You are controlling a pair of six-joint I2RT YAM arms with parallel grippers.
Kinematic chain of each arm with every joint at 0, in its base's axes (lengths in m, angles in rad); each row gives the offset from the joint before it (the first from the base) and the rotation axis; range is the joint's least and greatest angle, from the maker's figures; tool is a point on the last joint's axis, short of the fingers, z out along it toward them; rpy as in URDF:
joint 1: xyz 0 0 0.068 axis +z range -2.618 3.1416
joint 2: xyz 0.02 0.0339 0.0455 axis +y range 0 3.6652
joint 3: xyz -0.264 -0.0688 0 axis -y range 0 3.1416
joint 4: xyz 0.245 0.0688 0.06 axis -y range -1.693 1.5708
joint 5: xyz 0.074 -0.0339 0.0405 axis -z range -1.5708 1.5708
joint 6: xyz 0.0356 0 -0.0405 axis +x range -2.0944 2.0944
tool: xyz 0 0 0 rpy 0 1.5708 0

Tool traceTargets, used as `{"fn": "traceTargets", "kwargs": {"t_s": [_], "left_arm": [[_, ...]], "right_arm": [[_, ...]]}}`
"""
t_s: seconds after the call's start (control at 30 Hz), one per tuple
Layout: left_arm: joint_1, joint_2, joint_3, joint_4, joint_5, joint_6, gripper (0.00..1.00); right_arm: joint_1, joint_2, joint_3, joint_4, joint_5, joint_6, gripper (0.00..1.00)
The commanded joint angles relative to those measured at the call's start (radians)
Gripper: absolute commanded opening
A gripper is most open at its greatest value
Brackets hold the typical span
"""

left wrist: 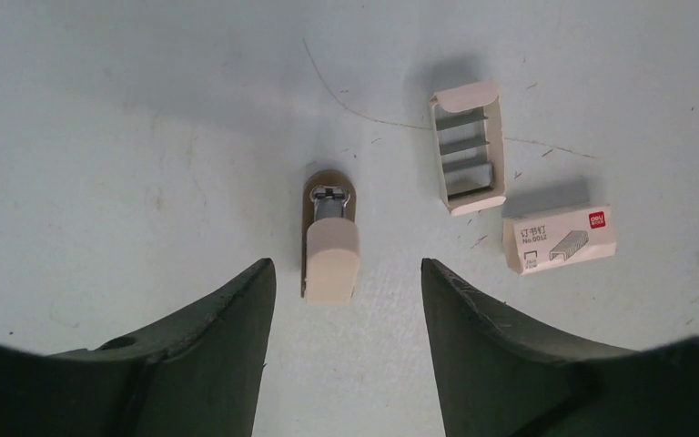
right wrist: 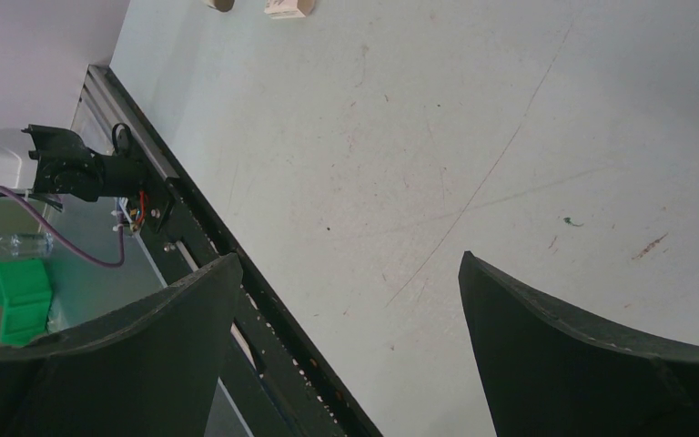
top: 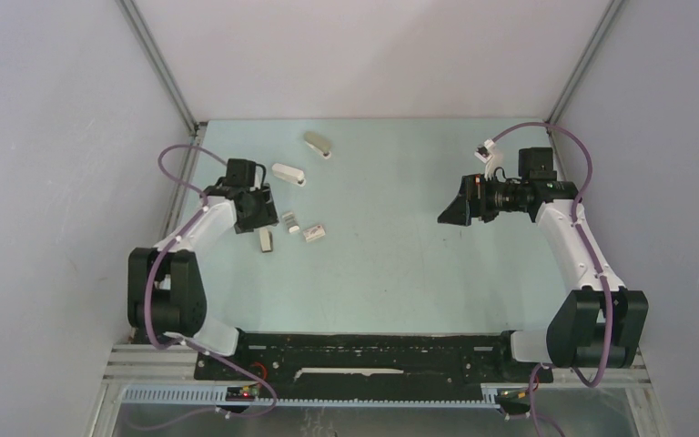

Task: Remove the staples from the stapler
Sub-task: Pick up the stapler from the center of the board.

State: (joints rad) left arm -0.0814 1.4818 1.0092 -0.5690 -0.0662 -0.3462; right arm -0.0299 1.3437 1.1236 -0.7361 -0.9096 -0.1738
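A small beige stapler with a brown base lies on the table, grey metal showing at its far end; it also shows in the top view. My left gripper is open and empty, with the stapler just ahead of its fingertips, between their lines and not touched. In the top view the left gripper hovers by the stapler. Grey metallic staple strips lie in an open beige tray to the right. My right gripper is open and empty, far right, above bare table.
A white labelled staple box lies right of the tray. Two larger pale staplers lie toward the back. The black rail runs along the near table edge. Grey walls enclose the table.
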Motion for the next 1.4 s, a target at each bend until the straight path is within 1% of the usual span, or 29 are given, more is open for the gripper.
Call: {"fn": "traceTargets", "kwargs": {"t_s": [0.0, 0.17, 0.67, 0.97, 1.03, 1.07, 1.1, 1.13, 1.27, 1.3, 1.37], "left_arm": [[-0.039, 0.064, 0.109, -0.044, -0.087, 0.06, 0.65], [-0.052, 0.121, 0.134, -0.068, -0.131, 0.062, 0.61], [-0.069, 0.165, 0.115, -0.057, -0.121, 0.056, 0.52], [-0.073, 0.172, 0.104, -0.051, -0.121, 0.051, 0.42], [-0.072, 0.173, 0.1, -0.049, -0.121, 0.052, 0.36], [-0.072, 0.173, 0.097, -0.048, -0.122, 0.052, 0.3], [-0.073, 0.17, 0.095, -0.047, -0.126, 0.052, 0.27], [-0.072, 0.166, 0.092, -0.045, -0.13, 0.052, 0.22], [-0.073, 0.138, 0.082, -0.037, -0.142, 0.057, 0.05], [-0.075, 0.13, 0.081, -0.037, -0.144, 0.059, 0.02], [-0.074, 0.112, 0.075, -0.035, -0.145, 0.064, 0.0]], "right_arm": [[0.005, 0.003, -0.002, 0.02, -0.001, 0.006, 1.0], [0.004, 0.0, -0.002, 0.019, -0.001, 0.004, 1.0], [0.0, 0.0, -0.001, 0.02, -0.003, 0.004, 1.0], [0.001, -0.005, -0.001, 0.019, -0.004, 0.005, 1.0], [0.001, -0.005, -0.002, 0.018, -0.005, 0.004, 1.0], [0.001, -0.006, -0.001, 0.019, -0.005, 0.005, 1.0], [0.0, -0.004, -0.002, 0.018, -0.004, 0.006, 1.0], [0.001, -0.005, -0.002, 0.018, -0.005, 0.006, 1.0], [0.001, -0.006, -0.002, 0.019, -0.004, 0.006, 1.0], [0.001, -0.006, -0.002, 0.019, -0.005, 0.005, 1.0], [0.0, -0.005, -0.002, 0.019, -0.004, 0.006, 1.0]]}}
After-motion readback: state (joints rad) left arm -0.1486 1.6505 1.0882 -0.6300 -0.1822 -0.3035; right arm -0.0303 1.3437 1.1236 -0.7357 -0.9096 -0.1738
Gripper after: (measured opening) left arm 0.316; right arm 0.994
